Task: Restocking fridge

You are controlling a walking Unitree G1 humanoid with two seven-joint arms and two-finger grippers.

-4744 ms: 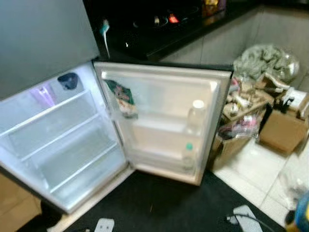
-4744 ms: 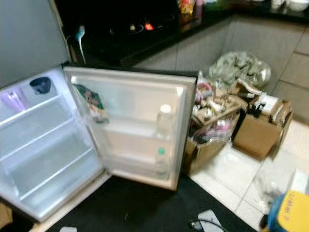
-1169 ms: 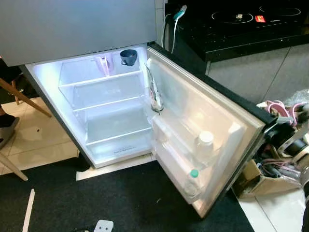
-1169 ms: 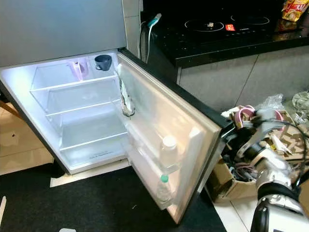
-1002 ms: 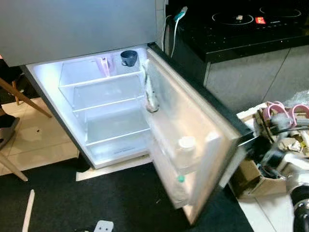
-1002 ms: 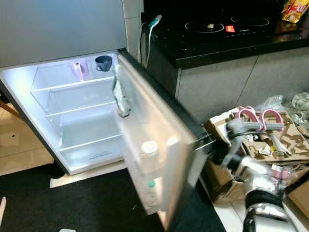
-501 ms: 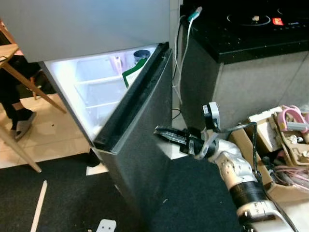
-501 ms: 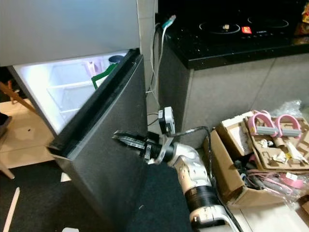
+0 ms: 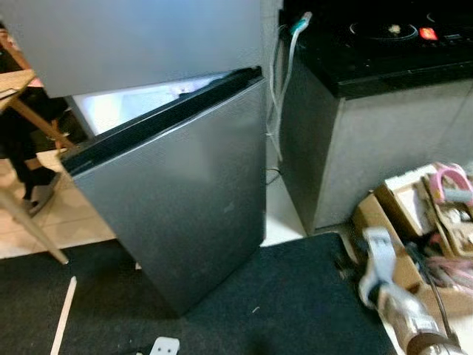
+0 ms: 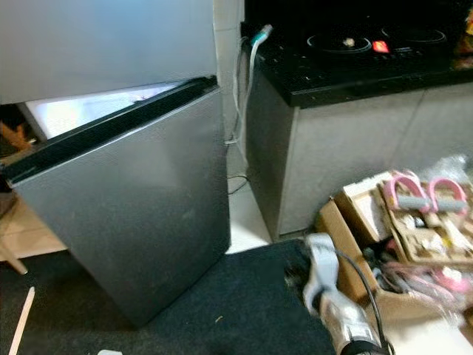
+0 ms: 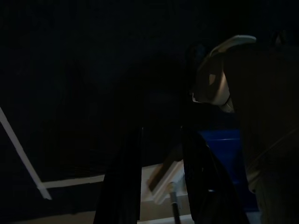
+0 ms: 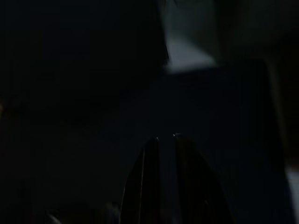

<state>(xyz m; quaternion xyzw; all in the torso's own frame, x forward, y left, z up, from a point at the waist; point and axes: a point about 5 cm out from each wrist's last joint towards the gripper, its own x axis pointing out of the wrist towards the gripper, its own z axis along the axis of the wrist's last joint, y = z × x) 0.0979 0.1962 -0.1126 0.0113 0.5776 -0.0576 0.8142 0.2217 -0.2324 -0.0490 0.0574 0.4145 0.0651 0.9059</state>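
The fridge door (image 9: 177,214), at about nine o'clock of the head views, is seen almost shut, with one lit strip of the fridge interior (image 9: 129,107) showing above its top edge, so the restocking is judged nearly done, only the final closing being left. One right arm (image 10: 332,303) is seen low at five o'clock; in the wrist views the right gripper (image 12: 163,140) is nearly closed and the left gripper (image 11: 161,154) slightly parted, nothing being held. One dark counter (image 9: 369,44), one hanging cable (image 9: 284,59) and two cardboard boxes (image 10: 384,237) of clutter are counted.

Black mat (image 9: 295,296), fridge (image 9: 177,214), cardboard boxes (image 10: 384,244)
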